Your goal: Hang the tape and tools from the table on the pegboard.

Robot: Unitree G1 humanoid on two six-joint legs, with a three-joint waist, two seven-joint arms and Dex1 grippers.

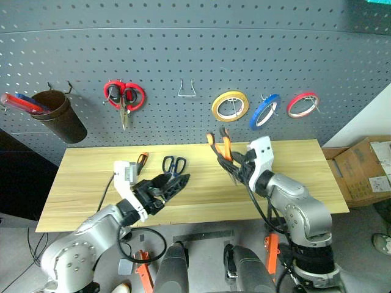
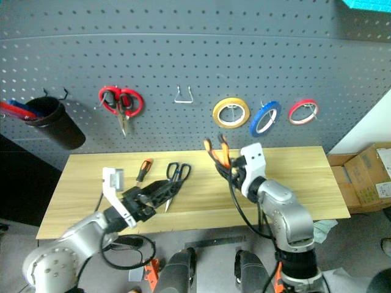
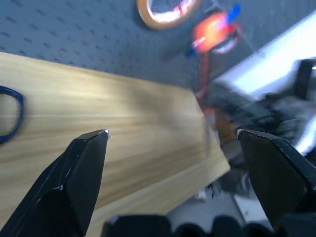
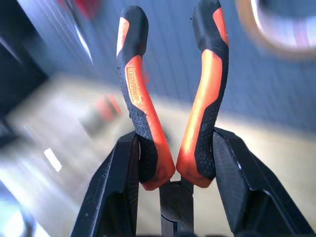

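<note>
While we hold the pliers off the table, the job is getting them onto a free hook cleanly
step: hanging the pliers (image 4: pixel 170 108) on the pegboard (image 1: pixel 183 55); we judge this as carry-to-hook, nothing seated yet
right gripper (image 1: pixel 235 166): clamped on the pliers low on the handles near the pivot, orange-and-black handles sticking up and splayed apart, above the table (image 1: pixel 293 177) and in front of the pegboard
left gripper (image 1: pixel 166 186): fingers spread wide, nothing in them, hovering over the table near its front edge
target hook: bare metal hook (image 1: pixel 189 90) on the pegboard, between the red-handled scissors (image 1: pixel 124 97) and the yellow roll (image 1: pixel 230 105); looks like the free spot for us
how to do it well: keep the handles splayed so one handle or the gap between them can drop over the hook; come in square to the pegboard, above the hook, then lower; don't let go until the weight sits on the hook
risk: grip is low on the handles, so the pliers may swing or twist on release; yellow roll hangs just beside the target, so we keep clear of it
blue tape (image 1: pixel 264 111): already on the pegboard, between the yellow roll and the thin red roll (image 1: pixel 303 104)
black-handled scissors (image 1: pixel 174 165): flat on the table, just behind the left gripper
screwdriver (image 1: pixel 142 160): on the table beside those scissors, toward the pegboard
left to do: pliers, scissors, screwdriver
</note>
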